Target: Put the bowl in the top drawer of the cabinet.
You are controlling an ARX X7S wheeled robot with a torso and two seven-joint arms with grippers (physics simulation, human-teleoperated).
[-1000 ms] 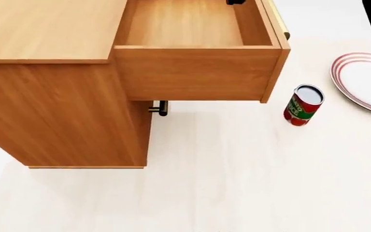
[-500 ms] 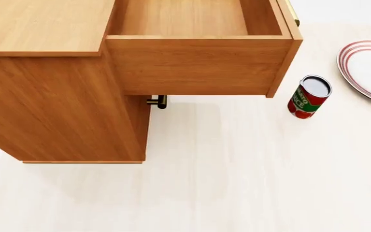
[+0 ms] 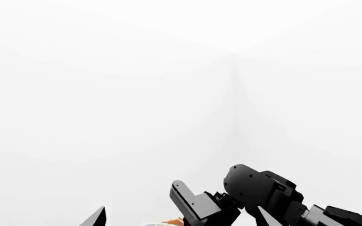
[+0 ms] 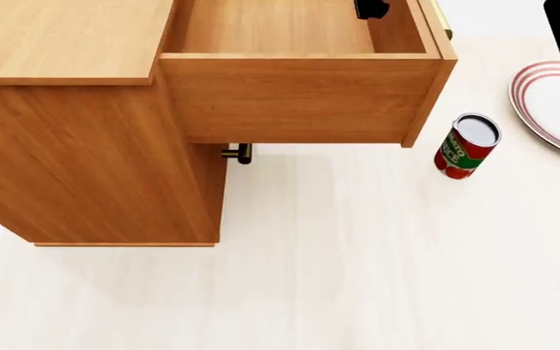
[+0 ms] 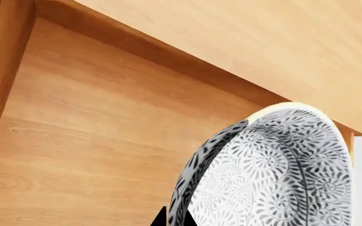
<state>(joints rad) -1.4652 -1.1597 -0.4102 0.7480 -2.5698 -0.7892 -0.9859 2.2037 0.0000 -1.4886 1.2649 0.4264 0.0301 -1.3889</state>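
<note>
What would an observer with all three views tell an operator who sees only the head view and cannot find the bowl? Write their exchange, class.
Operator: My head view shows the open drawer, a can and a plate. Where is the bowl?
Observer: It is at the lower right of the right wrist view, with its patterned inside toward that camera.
Operator: Is it over the drawer?
Observer: Yes, the drawer's wooden floor lies behind it there.
Operator: Is it level?
Observer: No, it is tipped up on edge, with dark fingers at its rim.
</note>
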